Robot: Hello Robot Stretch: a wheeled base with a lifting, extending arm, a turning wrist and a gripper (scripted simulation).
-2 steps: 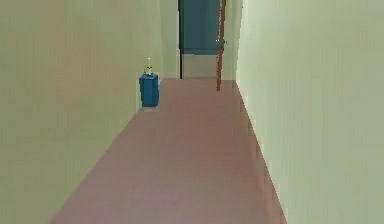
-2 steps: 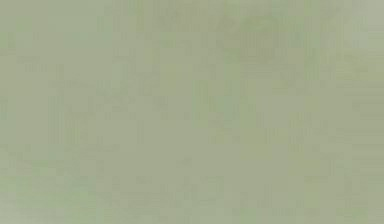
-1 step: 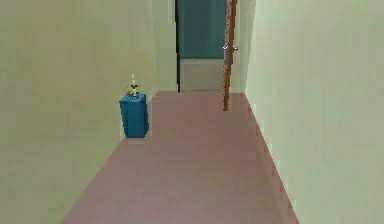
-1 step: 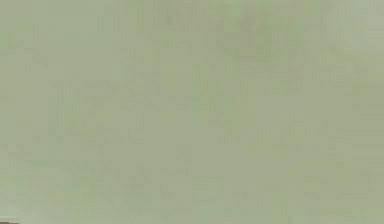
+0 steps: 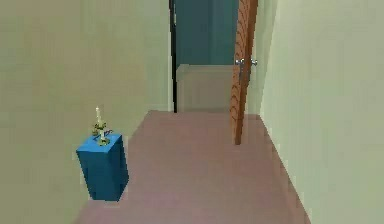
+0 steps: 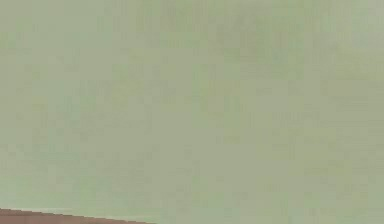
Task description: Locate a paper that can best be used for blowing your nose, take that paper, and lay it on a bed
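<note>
— What is in front of you?
— You look down a hall with a pinkish floor. A blue box stands on the forward view's left. A small thing with a white stick sits on top of it. A brown door stands open at the far end.
— And at your side?
— A plain pale wall.
— The fingers? The paper?
— You cannot tell how the fingers are, or where the paper is.
</note>
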